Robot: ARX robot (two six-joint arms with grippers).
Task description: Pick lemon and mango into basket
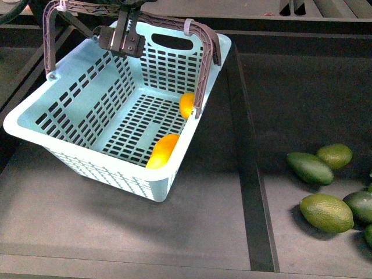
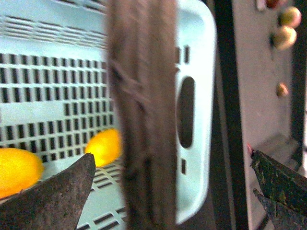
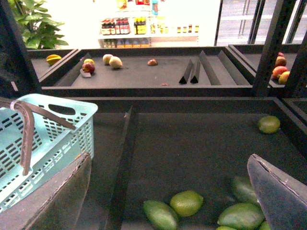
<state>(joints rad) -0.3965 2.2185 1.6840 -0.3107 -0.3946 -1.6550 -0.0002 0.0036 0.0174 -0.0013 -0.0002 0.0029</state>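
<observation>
Handle (image 1: 200, 55) and hand are the pairing that counts now: my left hand (image 1: 121, 39) sits at the top of the brown ribbed handle, over the far rim of the basket (image 1: 35, 129), and in the left wrist view the handle bar runs between my two fingers (image 2: 57, 199), which stand wide apart on either side of it, released and not pinching.

Both fruits look to be in already. The mango (image 1: 163, 151) lies on the slotted floor against the basket's right wall near the front corner, its long axis running along that wall. The lemon (image 1: 186, 105) rests further back against the same wall, partly hidden behind the handle's right leg. Both lie below and to the right of my left hand, well apart from it.

My right hand (image 3: 168, 191) hangs empty and spread over the neighbouring compartment, above the green fruits (image 1: 326, 213), apart from the basket and across the divider.

I judge the picking finished. For room, the basket seems tilted, its near left corner close to the desk (image 1: 116, 232) edge. Open surface lies in front, the divider wall close on the right.
</observation>
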